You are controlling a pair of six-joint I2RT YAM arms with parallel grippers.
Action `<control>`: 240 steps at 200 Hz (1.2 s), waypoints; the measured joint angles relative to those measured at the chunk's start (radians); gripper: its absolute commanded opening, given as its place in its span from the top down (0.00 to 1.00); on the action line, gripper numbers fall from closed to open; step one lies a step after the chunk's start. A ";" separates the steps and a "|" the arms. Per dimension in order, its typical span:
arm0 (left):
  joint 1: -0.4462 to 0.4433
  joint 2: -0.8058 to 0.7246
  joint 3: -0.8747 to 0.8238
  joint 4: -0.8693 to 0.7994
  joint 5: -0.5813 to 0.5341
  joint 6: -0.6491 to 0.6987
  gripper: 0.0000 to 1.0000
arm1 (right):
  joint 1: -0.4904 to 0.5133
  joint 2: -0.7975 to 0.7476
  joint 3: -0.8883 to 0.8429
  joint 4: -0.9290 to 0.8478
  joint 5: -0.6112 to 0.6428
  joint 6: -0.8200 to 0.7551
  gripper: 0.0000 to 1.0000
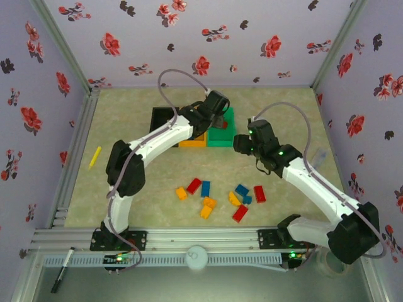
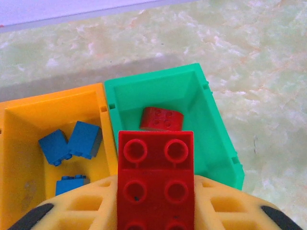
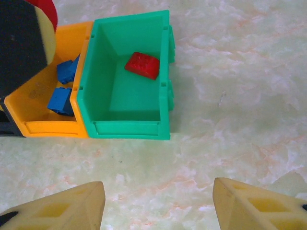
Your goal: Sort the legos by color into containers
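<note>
Red brick [image 2: 156, 177] clamped in left gripper [image 2: 156, 208] above green bin [image 2: 216, 139]: centre over opening, then release. Right gripper [image 3: 158, 196] wide, holding nothing.

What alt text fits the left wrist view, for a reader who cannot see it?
The left end effector holds a red lego above the green bin, which contains one red brick. The orange bin beside it holds three blue bricks.

A thin yellow plastic stick [image 1: 94, 156] lies slanted near the pale marbled bench's [image 1: 126, 107] left edge. A black marker pen [image 1: 63, 270] lies at the near-left corner, beside the aluminium rail [image 1: 189, 234].
</note>
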 measured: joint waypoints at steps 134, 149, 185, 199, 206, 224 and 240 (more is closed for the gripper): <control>0.023 0.236 0.244 -0.024 0.032 0.037 0.34 | -0.019 -0.009 -0.009 -0.023 -0.003 -0.001 0.38; 0.025 0.220 0.220 -0.024 0.032 0.040 0.34 | -0.019 -0.009 -0.009 -0.023 -0.003 -0.001 0.38; 0.025 0.040 -0.001 -0.034 0.035 0.048 0.34 | -0.019 -0.003 -0.009 -0.023 -0.003 -0.003 0.38; 0.025 -0.071 -0.115 -0.031 0.036 0.048 0.34 | -0.019 0.008 -0.009 -0.023 -0.007 -0.003 0.38; 0.025 -0.125 -0.161 -0.030 0.036 0.048 0.34 | -0.019 0.014 -0.009 -0.023 -0.009 -0.003 0.38; 0.025 -0.266 -0.283 -0.021 0.036 0.045 0.34 | -0.019 0.033 -0.009 -0.024 -0.016 -0.003 0.38; 0.025 -0.375 -0.381 -0.010 0.034 0.039 0.34 | -0.019 0.050 -0.008 -0.026 -0.023 -0.003 0.38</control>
